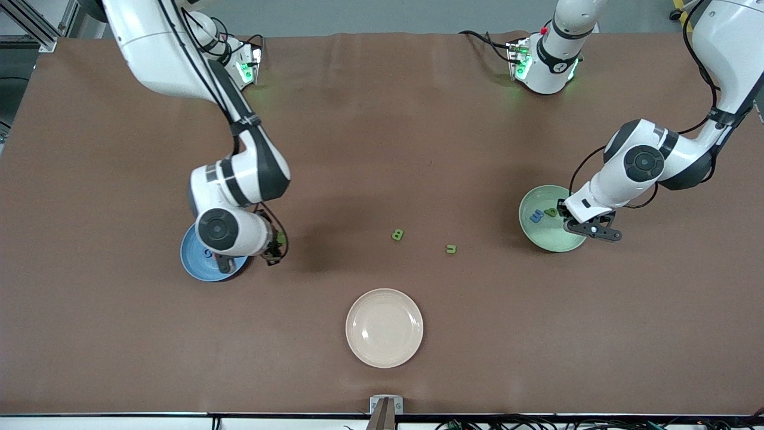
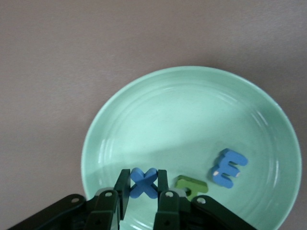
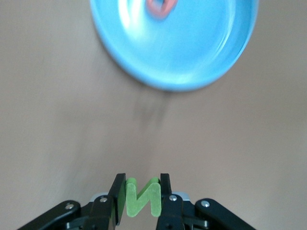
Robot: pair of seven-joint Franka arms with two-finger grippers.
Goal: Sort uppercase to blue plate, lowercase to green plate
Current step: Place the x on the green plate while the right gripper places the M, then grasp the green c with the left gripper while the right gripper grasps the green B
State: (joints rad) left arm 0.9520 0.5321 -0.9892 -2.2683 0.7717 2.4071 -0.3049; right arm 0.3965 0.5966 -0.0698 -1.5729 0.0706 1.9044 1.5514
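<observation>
My left gripper (image 2: 144, 178) is shut on a blue lowercase x (image 2: 144, 184) and hangs over the green plate (image 2: 192, 115), at the rim nearer the left arm's end. Two lowercase pieces lie in that plate: a blue m (image 2: 228, 167) and a green looped piece (image 2: 192, 186). Beside the blue plate (image 1: 188, 263), over bare table toward the table's middle, my right gripper (image 3: 142, 184) is shut on a green uppercase N (image 3: 142, 197). A red-pink Q (image 3: 160, 7) lies in the blue plate (image 3: 192, 57). Mid-table lie a green B (image 1: 397, 235) and a green n/u (image 1: 451, 249).
A cream plate (image 1: 384, 327) sits nearer the front camera than the two loose letters. The right arm's wrist (image 1: 230, 230) covers much of the blue plate in the front view. The brown table mat runs wide around all three plates.
</observation>
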